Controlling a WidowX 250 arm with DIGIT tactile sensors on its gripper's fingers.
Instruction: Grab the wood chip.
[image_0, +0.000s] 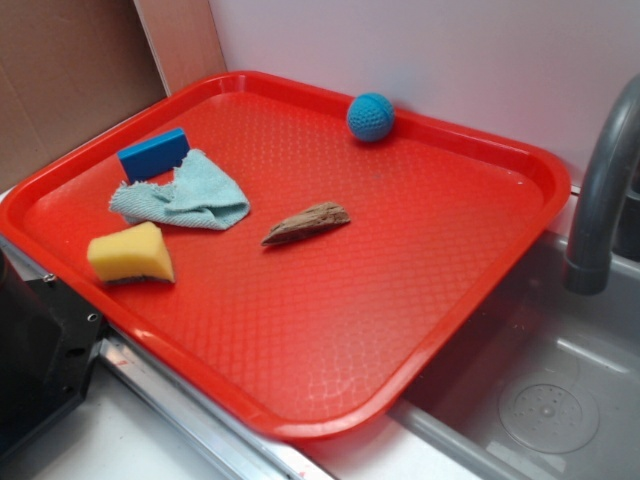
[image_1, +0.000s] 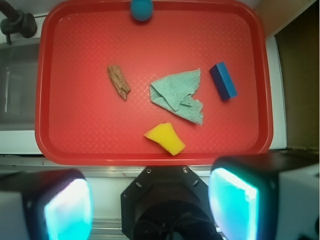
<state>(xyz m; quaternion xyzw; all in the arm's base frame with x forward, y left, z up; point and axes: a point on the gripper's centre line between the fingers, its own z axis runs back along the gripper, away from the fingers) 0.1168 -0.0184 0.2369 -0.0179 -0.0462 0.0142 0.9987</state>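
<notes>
The wood chip (image_0: 306, 223) (image_1: 119, 82), a small brown grainy wedge, lies flat near the middle of the red tray (image_0: 430, 300) (image_1: 80, 140). Nothing touches it. In the wrist view my gripper (image_1: 150, 205) hangs high above the tray's near edge, over the robot's black base (image_1: 165, 205). Its two pads (image_1: 67, 210) stand far apart with nothing between them, so it is open. The exterior view does not show the gripper's fingers.
On the tray also lie a yellow sponge wedge (image_0: 130, 255) (image_1: 166, 138), a crumpled teal cloth (image_0: 185, 198) (image_1: 179, 94), a blue block (image_0: 153, 154) (image_1: 223, 81) and a blue ball (image_0: 370, 116) (image_1: 142, 9). A grey faucet (image_0: 600, 190) and sink (image_0: 540, 400) stand beside the tray.
</notes>
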